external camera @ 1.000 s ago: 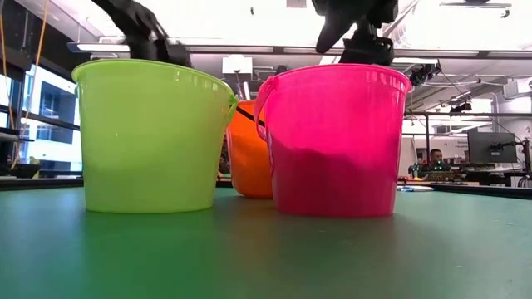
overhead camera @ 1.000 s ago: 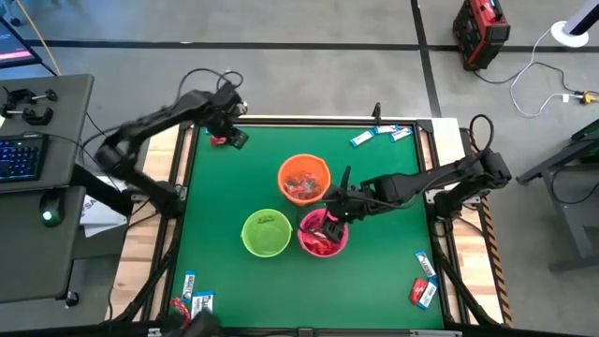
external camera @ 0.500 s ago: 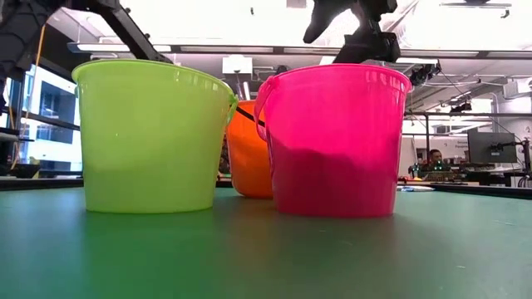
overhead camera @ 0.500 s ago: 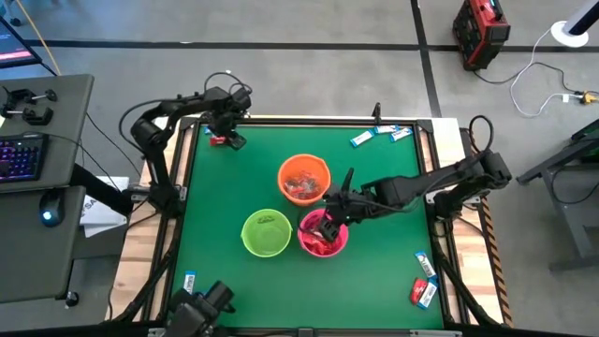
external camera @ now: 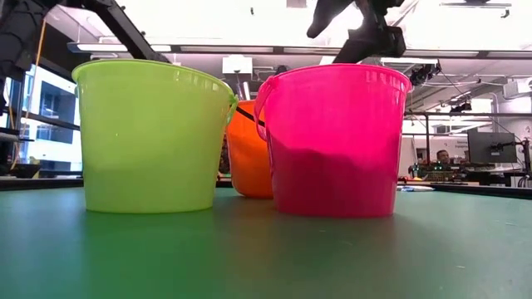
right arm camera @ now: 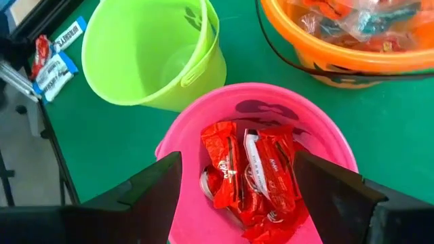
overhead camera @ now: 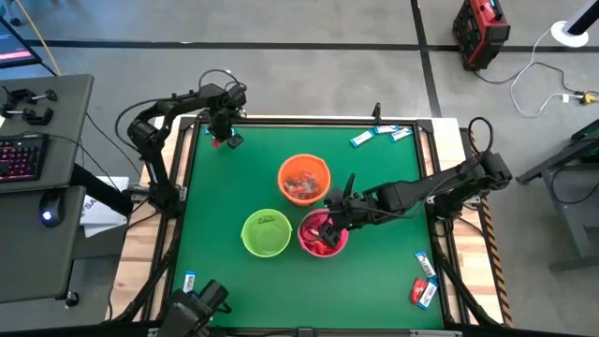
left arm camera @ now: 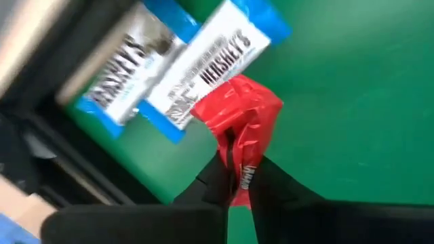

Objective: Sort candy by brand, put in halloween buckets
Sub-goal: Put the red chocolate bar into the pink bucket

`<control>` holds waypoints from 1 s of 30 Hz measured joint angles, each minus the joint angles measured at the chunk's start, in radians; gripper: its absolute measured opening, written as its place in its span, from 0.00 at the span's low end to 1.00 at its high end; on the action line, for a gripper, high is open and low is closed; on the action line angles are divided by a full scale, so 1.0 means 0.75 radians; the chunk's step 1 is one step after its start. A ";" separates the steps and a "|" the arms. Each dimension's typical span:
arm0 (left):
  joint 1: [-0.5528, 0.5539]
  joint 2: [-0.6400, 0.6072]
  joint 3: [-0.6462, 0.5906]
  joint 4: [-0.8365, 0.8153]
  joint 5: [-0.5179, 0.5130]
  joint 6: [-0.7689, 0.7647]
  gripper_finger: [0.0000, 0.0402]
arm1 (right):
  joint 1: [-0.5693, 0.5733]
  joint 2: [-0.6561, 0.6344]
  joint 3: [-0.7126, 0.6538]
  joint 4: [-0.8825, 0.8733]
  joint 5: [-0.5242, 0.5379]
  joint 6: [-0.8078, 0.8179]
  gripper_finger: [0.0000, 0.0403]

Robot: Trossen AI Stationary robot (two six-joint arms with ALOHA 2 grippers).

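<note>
My left gripper (overhead camera: 223,139) stands at the table's far left corner, shut on a red candy (left arm camera: 239,125). Two blue-and-white candies (left arm camera: 203,68) lie right beside it on the green mat. My right gripper (right arm camera: 237,196) hangs open over the pink bucket (overhead camera: 323,234), which holds red candies (right arm camera: 254,176); it touches nothing. The lime green bucket (overhead camera: 266,232) stands left of the pink one. The orange bucket (overhead camera: 304,178) stands behind them with mixed candies inside. In the low view the right gripper (external camera: 366,33) shows above the pink bucket's rim. My left gripper pinches the red candy by its near end (left arm camera: 237,163) between its two fingers (left arm camera: 203,193). The fingers come from above, pointing steeply down. The wrapper stands crumpled beyond the fingertips, its far end against a blue-and-white candy; whether it is clear of the mat does not show.
More blue-and-white candies lie at the far right edge (overhead camera: 382,135), the near right corner (overhead camera: 423,281) with a red one, and the near left edge (overhead camera: 190,281). The three buckets crowd the table's middle. A dark device (overhead camera: 198,307) sits at the near left edge.
My left gripper has come down at the table's far left corner onto the red candy, tipping more steeply downward, and now has hold of it. My right gripper has stayed over the pink bucket, turning a little.
</note>
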 joint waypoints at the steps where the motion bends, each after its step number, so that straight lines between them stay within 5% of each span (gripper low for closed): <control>1: 0.000 -0.029 0.008 -0.009 0.009 -0.010 0.06 | 0.000 0.000 0.000 -0.001 0.000 -0.017 0.68; 8: -0.118 -0.380 0.015 -0.006 0.307 -0.171 0.02 | 0.020 -0.062 0.000 -0.127 0.007 -0.119 0.68; 17: -0.757 -0.819 0.017 0.372 0.510 -0.543 0.02 | 0.131 -0.204 0.000 -0.549 0.285 0.093 0.68; 24: -1.288 -0.769 0.018 0.783 0.416 -0.710 0.02 | 0.163 -0.223 0.000 -0.608 0.365 0.136 0.68; 30: -1.543 -0.507 0.017 1.065 0.297 -0.714 0.03 | 0.181 -0.257 0.000 -0.595 0.377 0.090 0.68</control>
